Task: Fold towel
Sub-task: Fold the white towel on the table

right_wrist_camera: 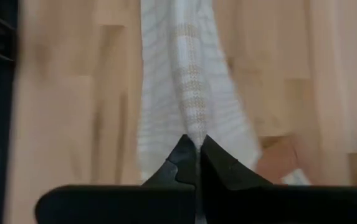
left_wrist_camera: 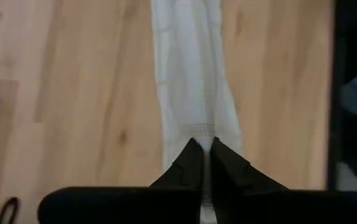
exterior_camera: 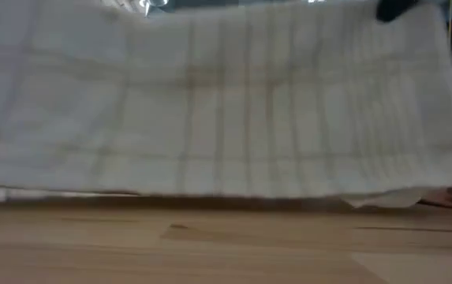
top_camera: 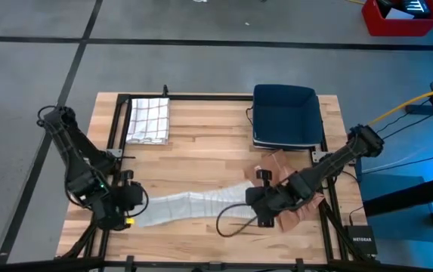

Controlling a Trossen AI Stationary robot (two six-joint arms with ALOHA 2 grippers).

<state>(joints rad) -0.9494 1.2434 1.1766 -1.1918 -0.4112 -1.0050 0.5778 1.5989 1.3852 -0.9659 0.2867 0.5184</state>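
A white towel (top_camera: pixel 193 202) with faint stripes is strung between my two grippers over the near part of the wooden table (top_camera: pixel 216 143). My left gripper (top_camera: pixel 134 205) is shut on its left end and my right gripper (top_camera: pixel 255 198) on its right end. In the low view the towel (exterior_camera: pixel 226 102) hangs like a curtain across nearly the whole picture. Its lower edge (exterior_camera: pixel 210 193) is close to the tabletop; whether it touches, I cannot tell. My left gripper pinches the towel's left end (left_wrist_camera: pixel 198 127) between its two fingers, slanting down from above. The cloth runs away from the fingertips in a gathered band toward the other arm. Whether it is one layer or several, I cannot tell. My right gripper pinches the towel's right end (right_wrist_camera: pixel 190 121) between its two fingers, also slanting down from above. The cloth leads off from the fingertips in bunched folds and hangs below the held edge. The number of layers does not show.
A folded checked towel (top_camera: pixel 148 119) lies at the far left of the table. A dark blue bin (top_camera: pixel 286 113) stands at the far right. Brown pieces (top_camera: pixel 282 168) lie under the right arm, and a black cable loop (top_camera: pixel 235 219) hangs from the right gripper.
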